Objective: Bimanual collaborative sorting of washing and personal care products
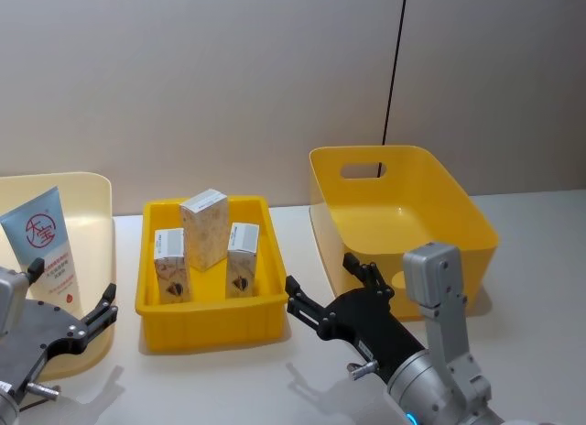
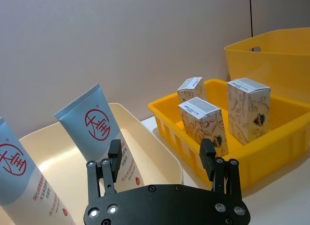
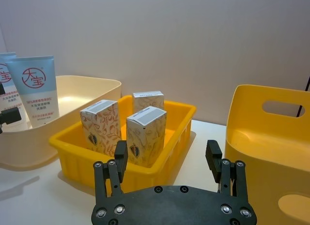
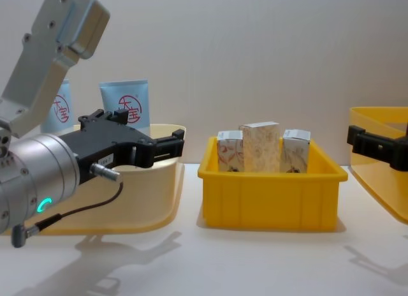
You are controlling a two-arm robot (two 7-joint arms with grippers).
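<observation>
Right gripper (image 1: 322,275) at four o'clock of the cartons (image 1: 203,228), left gripper (image 1: 73,283) at eight beside a tube (image 1: 41,242). Fingers (image 1: 304,303) of both gape empty.

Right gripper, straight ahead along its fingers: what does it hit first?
Probably the shallow yellow plastic tray: its side wall lies dead ahead of the open right gripper. Height is unclear; if it clears the rim, the nearest white patterned carton comes first.
</observation>
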